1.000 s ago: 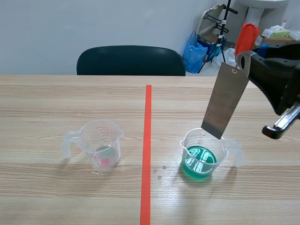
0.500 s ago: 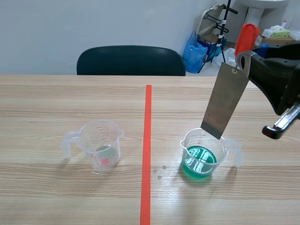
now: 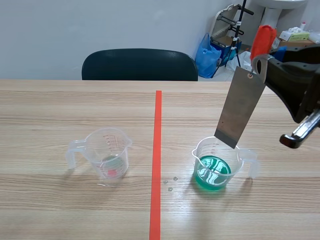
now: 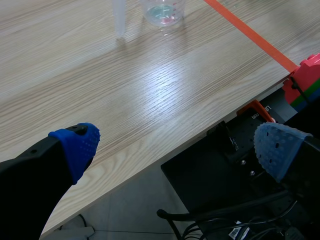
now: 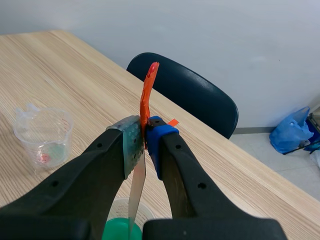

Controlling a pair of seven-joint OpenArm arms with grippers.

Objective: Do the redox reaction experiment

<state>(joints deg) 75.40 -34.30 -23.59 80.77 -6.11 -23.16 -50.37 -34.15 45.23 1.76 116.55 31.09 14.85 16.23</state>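
Note:
My right gripper is shut on an orange-red clip that holds a flat metal plate. The grey plate hangs tilted, with the lower tip just above the rim of a clear measuring cup of green liquid right of the tape line. A second clear cup, nearly empty with a red mark at its bottom, stands left of the line. My left gripper is open past the table's near edge, out of the scene view, holding nothing.
An orange-red tape line runs down the table's middle, with small drops beside it near the green cup. A black chair stands behind the far edge. Under my left gripper are black equipment and cables.

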